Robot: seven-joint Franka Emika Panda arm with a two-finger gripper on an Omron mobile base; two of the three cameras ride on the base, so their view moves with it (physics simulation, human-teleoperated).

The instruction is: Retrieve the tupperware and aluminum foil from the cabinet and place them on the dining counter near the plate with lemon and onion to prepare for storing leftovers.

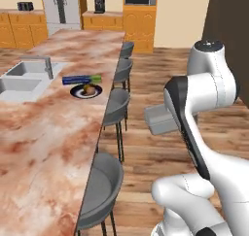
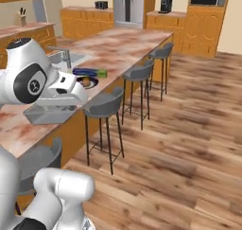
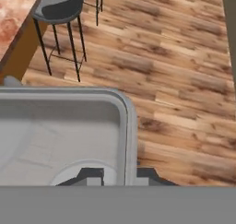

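My gripper (image 3: 120, 176) is shut on the right wall of the tupperware (image 3: 60, 135), a shallow grey open container. I hold it in the air over the wooden floor, beside the dining counter (image 1: 44, 133). In the left base view the tupperware (image 1: 159, 119) sticks out to the left of my arm. In the right base view the tupperware (image 2: 49, 114) hangs under my hand at the counter's edge. The blue and green aluminum foil (image 1: 81, 79) (image 2: 90, 72) lies on the counter just behind the dark plate (image 1: 86, 91) (image 2: 90, 83), which carries the onion (image 1: 89, 88). The lemon is too small to make out. Wooden cabinets are in the background.
Grey stools (image 1: 115, 108) (image 2: 105, 106) line the counter's floor side, one (image 3: 60, 6) just ahead of the tupperware. A steel sink (image 1: 19, 84) with a faucet (image 1: 48, 67) is set in the counter left of the plate. Open wooden floor (image 2: 179, 129) lies to the right.
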